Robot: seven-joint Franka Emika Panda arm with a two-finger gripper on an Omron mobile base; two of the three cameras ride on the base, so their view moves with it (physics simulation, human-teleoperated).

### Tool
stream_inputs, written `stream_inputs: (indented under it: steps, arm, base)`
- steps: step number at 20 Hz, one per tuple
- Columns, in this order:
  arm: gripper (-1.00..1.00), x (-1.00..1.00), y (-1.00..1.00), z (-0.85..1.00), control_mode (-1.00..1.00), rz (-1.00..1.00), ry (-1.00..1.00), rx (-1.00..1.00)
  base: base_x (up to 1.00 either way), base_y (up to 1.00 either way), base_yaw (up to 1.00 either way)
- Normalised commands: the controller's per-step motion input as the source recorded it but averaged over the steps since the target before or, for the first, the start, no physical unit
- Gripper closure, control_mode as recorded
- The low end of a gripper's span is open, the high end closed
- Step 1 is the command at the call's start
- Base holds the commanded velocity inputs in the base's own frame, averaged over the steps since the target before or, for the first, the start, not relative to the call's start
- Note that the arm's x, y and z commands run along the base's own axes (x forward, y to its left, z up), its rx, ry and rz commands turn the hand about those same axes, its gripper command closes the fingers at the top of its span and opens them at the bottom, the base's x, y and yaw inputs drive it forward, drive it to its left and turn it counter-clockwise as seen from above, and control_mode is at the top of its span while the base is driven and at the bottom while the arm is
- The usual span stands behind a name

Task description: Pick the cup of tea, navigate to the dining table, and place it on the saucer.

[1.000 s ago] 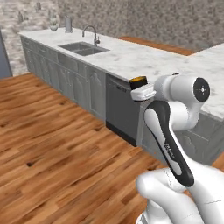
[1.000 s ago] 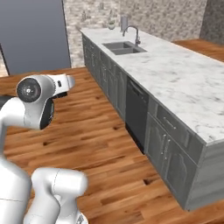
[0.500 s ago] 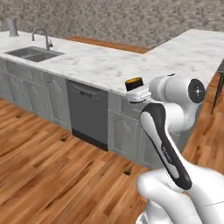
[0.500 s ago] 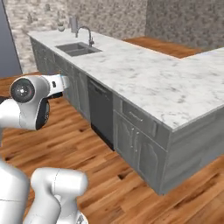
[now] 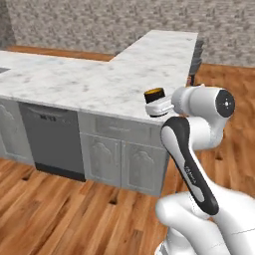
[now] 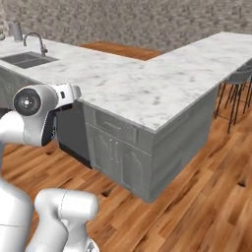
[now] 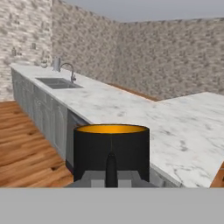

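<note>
One cup of tea (image 7: 111,151) still clenched in hand (image 5: 158,107), counter (image 5: 99,84) corner now ahead.

- Your cup of tea (image 7: 111,151) sits in the gripper (image 7: 111,168), before the L-shaped counter (image 5: 99,82).
- Sink (image 6: 27,59) far left on it; stools (image 6: 235,93) right.

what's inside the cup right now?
The cup of tea shows an orange-brown band at its rim in the hand view, and an orange top in the left base view. The black wall hides how deep the liquid goes. The pincer is shut on it.
</note>
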Motion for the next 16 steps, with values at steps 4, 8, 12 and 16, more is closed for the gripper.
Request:
stream_inputs:
  steps: [4,8,12,16]
  arm:
    - [1.00,0.00,0.00,0.00,1.00,0.00,0.00,0.00]
    - [1.00,0.00,0.00,0.00,1.00,0.00,0.00,0.00]
    - [1.00,0.00,0.00,0.00,1.00,0.00,0.00,0.00]
    - [1.00,0.00,0.00,0.00,1.00,0.00,0.00,0.00]
  base:
    - [-0.18,-0.17,-0.34]
    - [0.00,-0.57,-0.52]
    - [0.14,-0.59,-0.55]
    - [0.77,-0.70,-0.43]
